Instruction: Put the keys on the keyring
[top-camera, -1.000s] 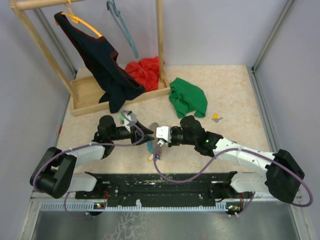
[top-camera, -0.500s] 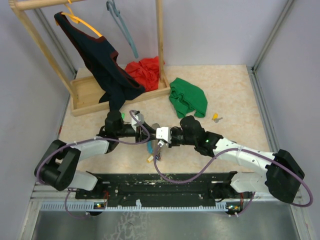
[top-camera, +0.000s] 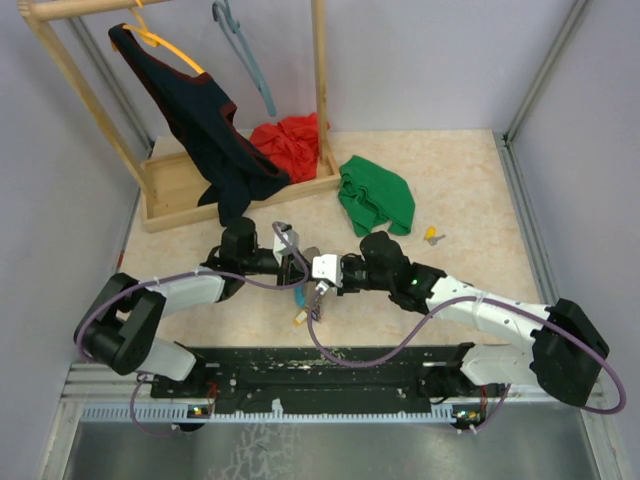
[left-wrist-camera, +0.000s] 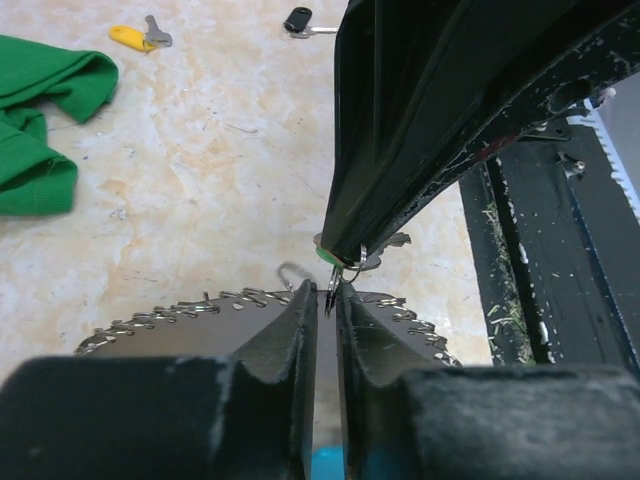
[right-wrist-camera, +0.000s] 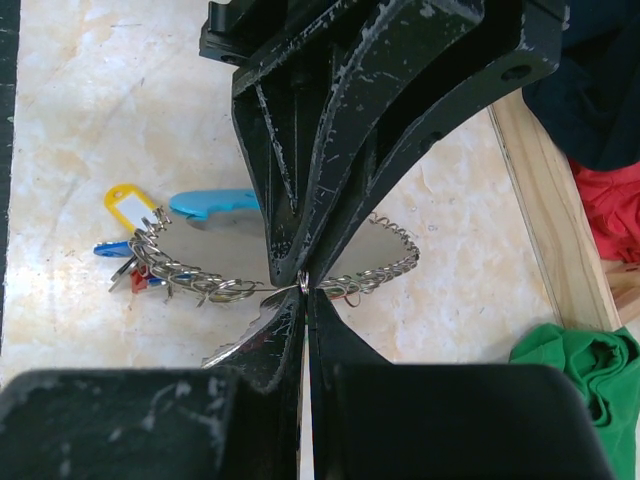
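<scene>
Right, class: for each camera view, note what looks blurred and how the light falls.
Top external: even light, soft shadows, everything sharp. Left wrist: the left pincer blurs toward the lens; the yellow-tagged key beyond is sharp. Right wrist: the right pincer is soft near the lens, the keyring crisp.

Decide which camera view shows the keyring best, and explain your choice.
The right wrist view: the keyring spreads across it, with its light-blue segment and tagged keys visible. The left wrist view shows only a partial arc of its wire; the top external view shows just small blue and yellow bits.
</scene>
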